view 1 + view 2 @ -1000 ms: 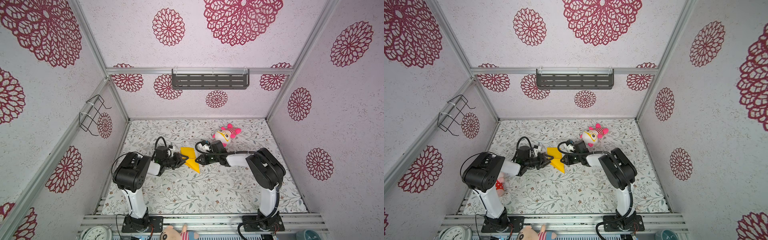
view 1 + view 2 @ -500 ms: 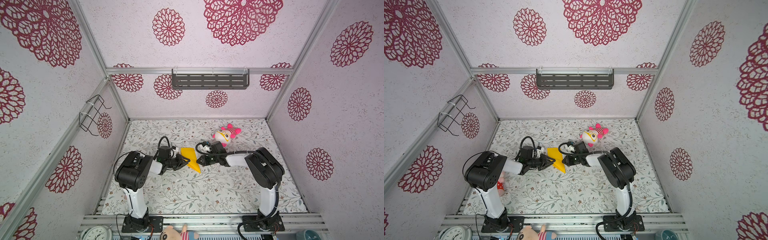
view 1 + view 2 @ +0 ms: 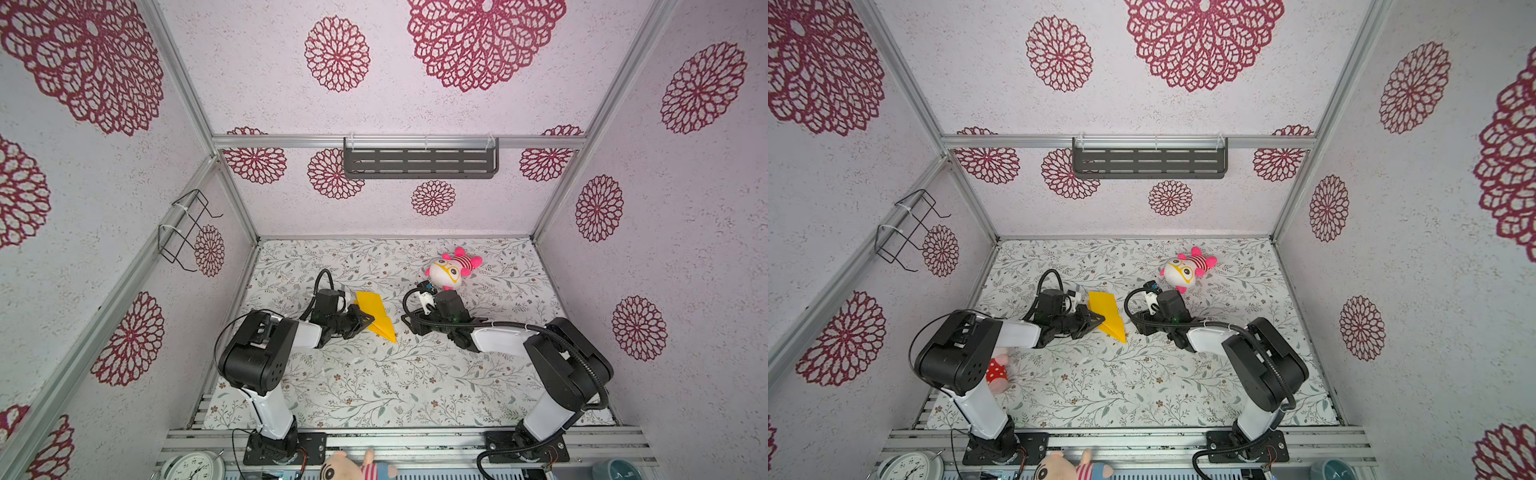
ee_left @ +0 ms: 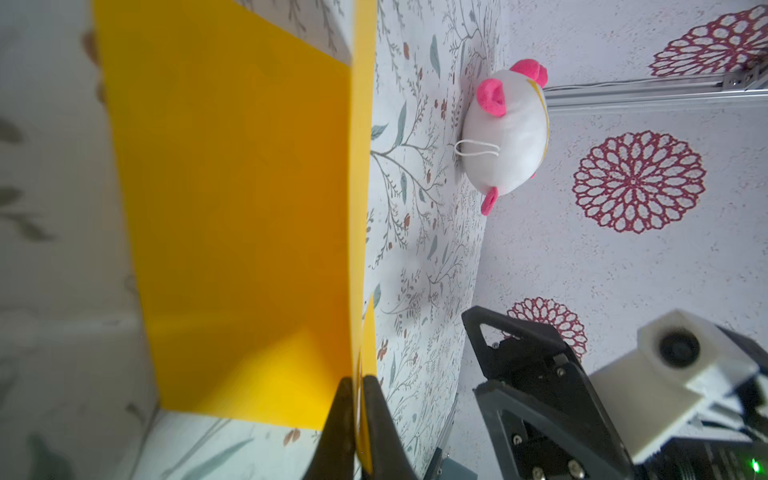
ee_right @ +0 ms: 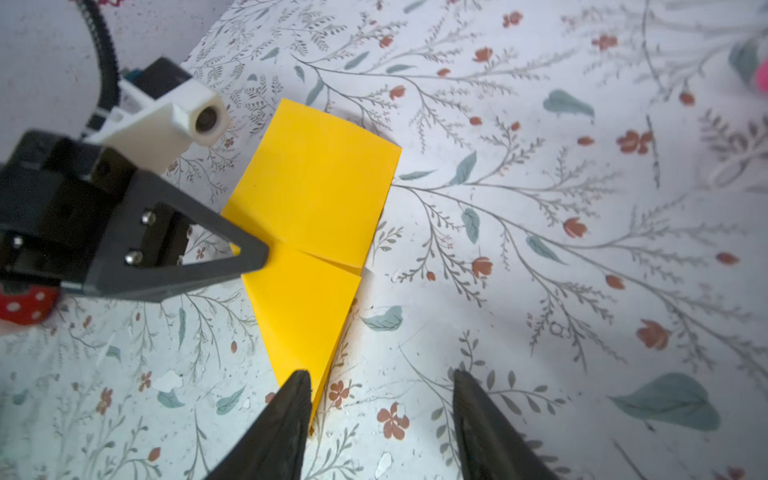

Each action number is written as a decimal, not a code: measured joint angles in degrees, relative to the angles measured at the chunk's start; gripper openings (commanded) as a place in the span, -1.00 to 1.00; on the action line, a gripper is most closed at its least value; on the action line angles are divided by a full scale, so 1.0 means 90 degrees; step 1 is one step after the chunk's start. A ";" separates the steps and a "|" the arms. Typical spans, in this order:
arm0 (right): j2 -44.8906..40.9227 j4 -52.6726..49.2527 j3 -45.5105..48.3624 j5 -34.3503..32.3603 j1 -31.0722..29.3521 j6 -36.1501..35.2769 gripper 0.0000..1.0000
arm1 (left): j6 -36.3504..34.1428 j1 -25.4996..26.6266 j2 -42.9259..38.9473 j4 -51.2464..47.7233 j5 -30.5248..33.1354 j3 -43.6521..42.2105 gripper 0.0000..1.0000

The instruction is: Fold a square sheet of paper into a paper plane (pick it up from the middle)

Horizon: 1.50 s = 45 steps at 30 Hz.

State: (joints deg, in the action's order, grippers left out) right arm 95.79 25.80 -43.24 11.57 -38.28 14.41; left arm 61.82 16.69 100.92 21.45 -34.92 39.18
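A yellow paper plane (image 3: 374, 313) is pinched edgewise by the left tool (image 4: 357, 380); the right tool (image 5: 379, 374) is spread empty beside its tip, a plush toy (image 3: 451, 270) beyond.

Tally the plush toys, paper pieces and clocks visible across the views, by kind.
Plush toys: 3 (pink-and-white plush, red-dotted plush, striped plush by the front rail)
Yellow folded paper: 1
Clock: 1
Total: 5

The floral table (image 3: 374, 386) carries a paper plane (image 3: 375, 312) and plush toy (image 3: 449, 271).
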 measured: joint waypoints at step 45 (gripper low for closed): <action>0.2113 0.3291 0.0160 -0.1137 -0.1562 -0.2603 -0.44 | 0.0522 0.0561 -0.0748 -0.2718 0.1615 0.0512 -0.73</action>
State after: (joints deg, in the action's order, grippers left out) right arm 114.80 55.42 -41.80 1.34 -52.34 -9.02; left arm 66.52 21.74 94.19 -3.01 -20.38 43.79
